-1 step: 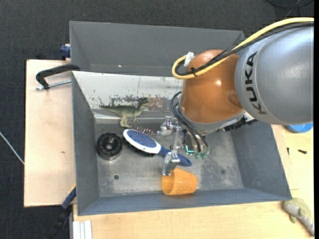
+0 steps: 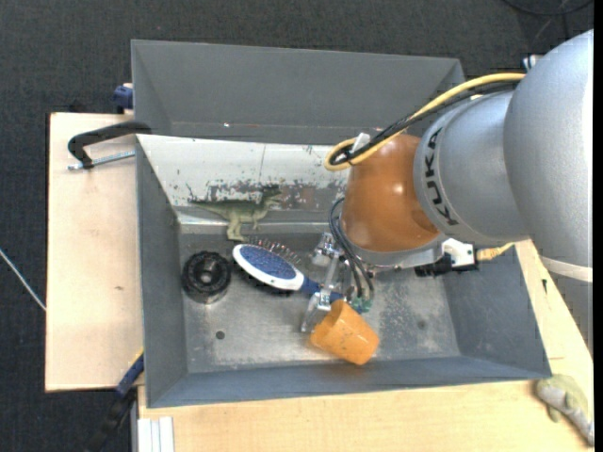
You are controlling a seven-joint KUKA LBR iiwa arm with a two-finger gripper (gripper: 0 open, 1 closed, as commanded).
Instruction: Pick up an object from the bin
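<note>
The gripper (image 2: 320, 307) is hanging low near the front of the grey metal bin (image 2: 160, 281), just beside the orange plastic cup-shaped object (image 2: 347, 337) lying tilted there. Whether the claw is clenched or released cannot be told. A blue-and-white oval brush (image 2: 268, 266) is lying just to the left in the view.

From my station I see a dark speckled carpet floor (image 2: 283, 8) from 9 through 12 to 1 o'clock; a thin white cord (image 2: 24, 281) lies on it at 9.

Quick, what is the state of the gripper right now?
Gripper: cannot be told. It is down in the bin, right beside the orange cup.
</note>
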